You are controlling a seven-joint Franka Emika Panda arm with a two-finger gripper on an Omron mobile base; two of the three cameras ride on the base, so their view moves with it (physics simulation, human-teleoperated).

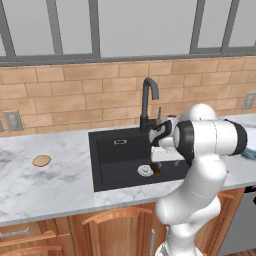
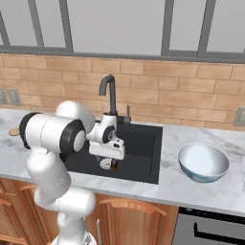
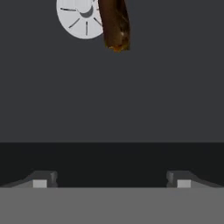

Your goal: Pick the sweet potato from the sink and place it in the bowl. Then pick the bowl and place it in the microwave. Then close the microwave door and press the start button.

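1. Two fingertips set wide apart; gripper empty, over the sink.
2. Sweet potato on sink floor, touching the drain.
3. Bowl on counter, right of sink.
4. No readable text.

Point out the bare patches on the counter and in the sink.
Counter left of the sink: bare except a tan disc. Right of the sink: bare strip before the bowl. Sink floor: bare left half; crowded around the drain, with the sweet potato and gripper.
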